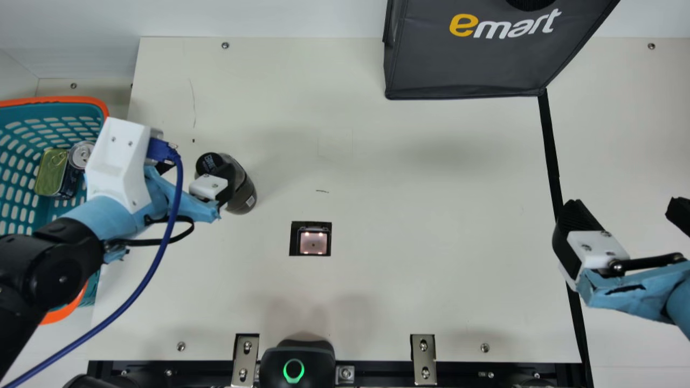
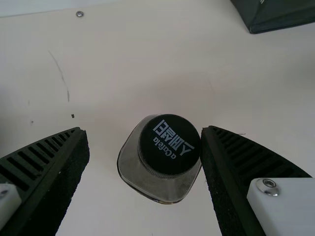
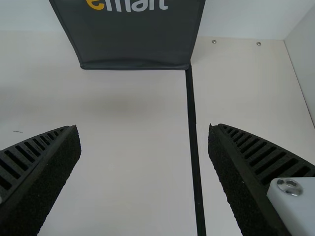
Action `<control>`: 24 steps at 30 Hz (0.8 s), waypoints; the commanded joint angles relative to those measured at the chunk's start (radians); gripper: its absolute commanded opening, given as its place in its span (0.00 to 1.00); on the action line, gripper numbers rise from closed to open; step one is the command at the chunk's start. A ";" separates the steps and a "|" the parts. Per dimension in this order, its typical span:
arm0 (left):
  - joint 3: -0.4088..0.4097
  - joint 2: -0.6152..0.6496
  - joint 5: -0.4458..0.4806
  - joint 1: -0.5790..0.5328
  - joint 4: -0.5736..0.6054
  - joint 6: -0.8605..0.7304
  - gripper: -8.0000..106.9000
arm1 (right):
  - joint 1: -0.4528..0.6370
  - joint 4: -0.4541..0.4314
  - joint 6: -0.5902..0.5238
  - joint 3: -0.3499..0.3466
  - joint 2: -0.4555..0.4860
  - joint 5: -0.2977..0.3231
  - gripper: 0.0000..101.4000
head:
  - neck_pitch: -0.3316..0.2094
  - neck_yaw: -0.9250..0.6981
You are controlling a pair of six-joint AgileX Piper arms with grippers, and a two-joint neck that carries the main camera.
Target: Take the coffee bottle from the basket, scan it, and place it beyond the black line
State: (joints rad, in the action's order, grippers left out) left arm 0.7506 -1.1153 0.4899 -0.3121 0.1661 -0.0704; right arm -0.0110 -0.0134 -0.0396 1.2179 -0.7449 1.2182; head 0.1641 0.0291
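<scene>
Our coffee bottle (image 1: 245, 189) stands on the bench (image 1: 409, 161), between the open fingers of our left end effector (image 1: 196, 170).
One finger is right at the cap's edge, though we can't tell if they touch; the other is well apart from it. Near the bottle, our square scanner window (image 1: 314, 243) sits in the bench. Beyond our left wrist, the teal basket (image 1: 59, 99) holds a flat tin (image 1: 48, 175) and a drink can (image 1: 81, 155). Our right end effector (image 1: 625, 208), spread open, is by the black line (image 1: 551, 156), which runs from the dark bag (image 1: 463, 62).
</scene>
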 commanded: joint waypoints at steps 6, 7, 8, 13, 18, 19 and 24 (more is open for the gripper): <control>-0.007 -0.007 -0.015 -0.007 -0.005 0.012 0.85 | 0.000 0.000 0.000 0.000 0.000 0.000 0.90 | -0.026 -0.002; -0.009 -0.008 -0.019 -0.009 -0.007 0.014 0.85 | 0.000 0.000 0.000 0.000 0.000 0.000 0.90 | -0.026 -0.002; -0.010 -0.010 -0.021 -0.010 -0.007 0.015 0.85 | 0.000 0.000 0.000 0.000 0.000 0.000 0.90 | -0.026 -0.002; -0.014 -0.018 -0.035 -0.017 -0.011 0.023 0.85 | 0.000 0.000 0.000 0.000 0.000 0.000 0.90 | -0.026 -0.002; -0.013 -0.029 -0.050 -0.027 -0.017 0.036 0.85 | 0.000 0.000 0.000 0.000 0.000 0.000 0.90 | -0.026 -0.002; -0.012 -0.031 -0.053 -0.030 -0.020 0.040 0.85 | 0.000 0.000 0.000 0.000 0.000 0.000 0.90 | -0.026 -0.002; -0.009 -0.041 -0.062 -0.040 -0.025 0.051 0.85 | 0.000 0.000 0.000 0.000 0.000 0.000 0.90 | -0.026 -0.002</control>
State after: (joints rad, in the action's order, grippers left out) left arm 0.7396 -1.1543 0.4284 -0.3523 0.1409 -0.0191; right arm -0.0110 -0.0134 -0.0396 1.2179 -0.7449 1.2184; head 0.1641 0.0307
